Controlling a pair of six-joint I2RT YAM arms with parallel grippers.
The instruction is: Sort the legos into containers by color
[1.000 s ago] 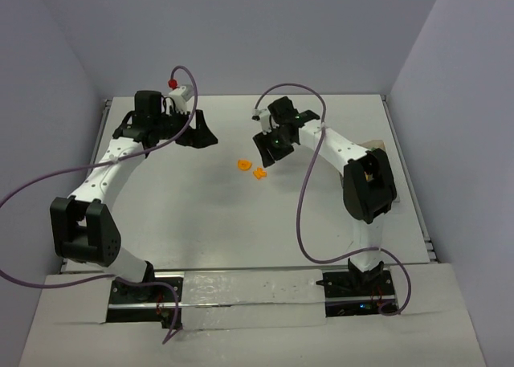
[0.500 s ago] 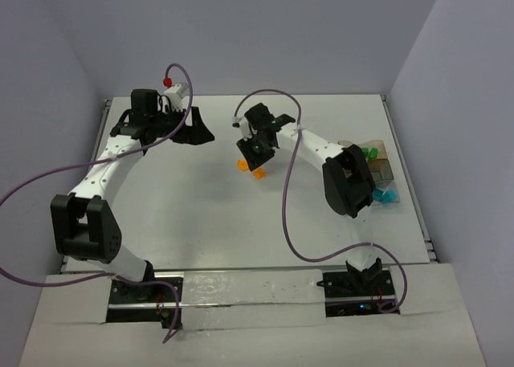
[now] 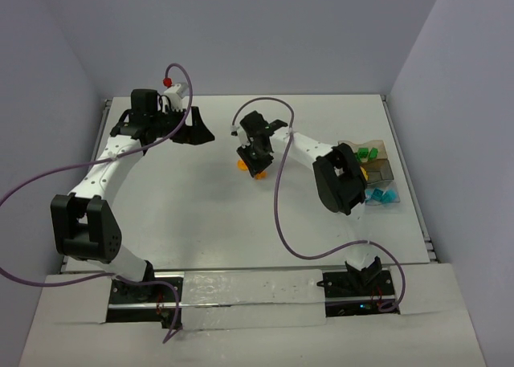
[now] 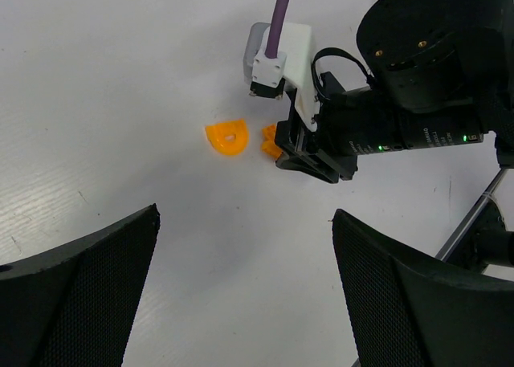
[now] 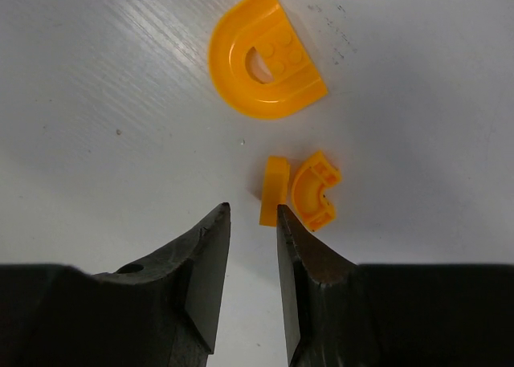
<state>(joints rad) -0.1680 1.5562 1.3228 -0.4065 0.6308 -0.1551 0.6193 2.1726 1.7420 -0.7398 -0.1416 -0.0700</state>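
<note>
Two orange legos lie mid-table: a half-round one (image 3: 242, 164) (image 5: 265, 58) (image 4: 226, 136) and a small cluster (image 3: 259, 173) (image 5: 275, 190) of a flat piece beside a curved piece (image 5: 315, 190). My right gripper (image 3: 254, 156) (image 5: 253, 208) hangs just over them. Its jaws stand a narrow gap apart with nothing between them, and the flat piece lies just beyond the tips. The containers (image 3: 379, 165) sit at the right, with green legos (image 3: 368, 153) and teal legos (image 3: 382, 195) there. My left gripper (image 3: 193, 131) (image 4: 245, 214) is wide open and empty at the back left.
The right arm's elbow (image 3: 337, 178) stands close beside the containers. A purple cable (image 3: 277, 190) loops over the table's middle. A red ball (image 3: 167, 81) tips the left arm's cable. Walls close the table at the back and both sides.
The right arm has shifted slightly left and down over the orange legos, uncovering the containers, and its jaws have narrowed. The left arm has barely shifted.
</note>
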